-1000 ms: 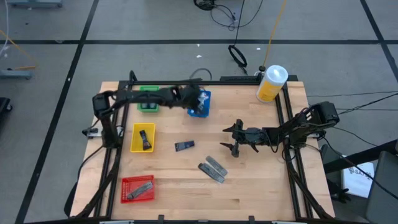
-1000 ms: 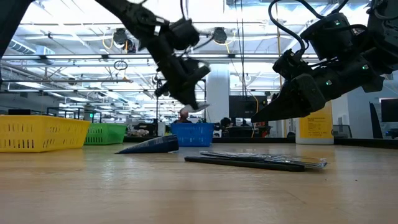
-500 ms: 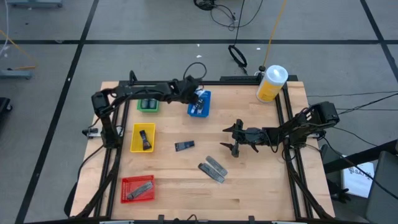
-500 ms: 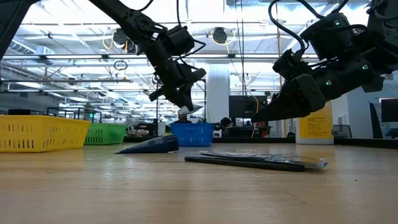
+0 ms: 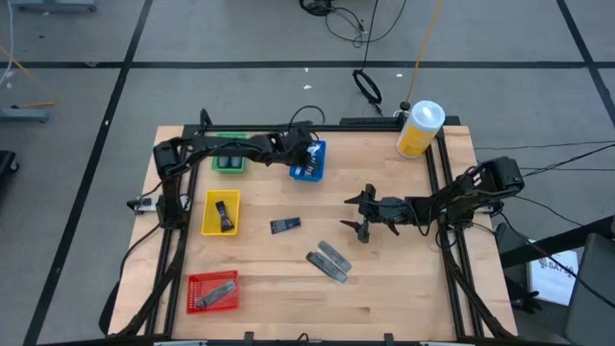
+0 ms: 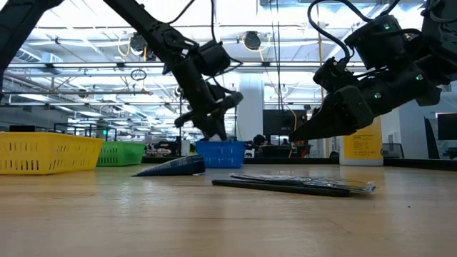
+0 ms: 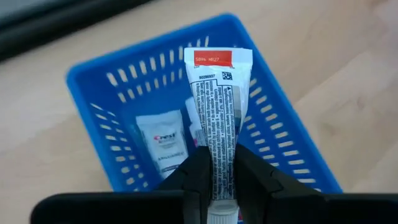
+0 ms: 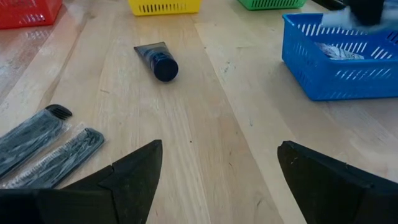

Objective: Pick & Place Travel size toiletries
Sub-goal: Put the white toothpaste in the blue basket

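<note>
My left gripper is over the blue basket at the table's far middle, shut on a white printed tube. Another whitish tube lies on the basket's floor. A dark tube lies flat on the table's middle. Two grey flat packets lie side by side nearer the front. My right gripper hovers open at the table's right middle with nothing between its fingers. My left gripper pinches the white tube between its two fingers near the cap end. The fingers slant down from the table's left and lie along the tube. The tube's crimped end points ahead over the basket's inside.
A green tray stands left of the blue basket. A yellow tray with a dark item and a red tray with a grey packet line the left side. A big yellow canister stands at the far right corner.
My left gripper has sunk toward the blue basket with the white tube and has rolled a little about its own line. The tube has come down with it over the basket's inside. My right arm has kept still.
</note>
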`<state>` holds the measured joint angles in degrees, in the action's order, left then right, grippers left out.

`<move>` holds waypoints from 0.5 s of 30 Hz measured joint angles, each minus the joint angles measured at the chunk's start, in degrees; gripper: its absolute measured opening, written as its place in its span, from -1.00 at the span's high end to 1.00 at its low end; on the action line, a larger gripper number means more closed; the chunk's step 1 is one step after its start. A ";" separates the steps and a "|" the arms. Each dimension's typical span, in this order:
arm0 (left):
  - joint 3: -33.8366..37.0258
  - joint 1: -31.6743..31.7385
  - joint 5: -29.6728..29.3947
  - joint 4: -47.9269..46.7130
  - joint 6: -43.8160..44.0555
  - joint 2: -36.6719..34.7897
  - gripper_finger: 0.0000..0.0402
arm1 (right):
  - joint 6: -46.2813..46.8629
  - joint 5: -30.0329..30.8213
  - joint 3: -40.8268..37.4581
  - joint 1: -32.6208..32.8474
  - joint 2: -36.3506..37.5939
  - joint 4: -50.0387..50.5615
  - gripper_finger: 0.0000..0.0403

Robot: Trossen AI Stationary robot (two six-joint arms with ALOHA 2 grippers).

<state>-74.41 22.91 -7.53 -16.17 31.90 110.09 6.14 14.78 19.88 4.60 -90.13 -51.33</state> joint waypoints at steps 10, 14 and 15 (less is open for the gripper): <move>0.00 -0.46 0.11 1.07 0.10 1.17 0.64 | 0.06 -0.01 0.00 0.00 0.00 -0.05 -0.53; 0.00 -0.43 0.20 1.04 -0.47 1.17 0.49 | 0.06 -0.02 0.00 0.00 0.00 -0.14 -0.53; 0.00 -0.43 0.20 1.02 -0.73 1.17 0.44 | 0.06 -0.02 0.00 0.00 0.00 -0.14 -0.53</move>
<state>-74.41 22.48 -7.33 -15.16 31.17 111.26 6.20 14.75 19.88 4.60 -90.13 -51.47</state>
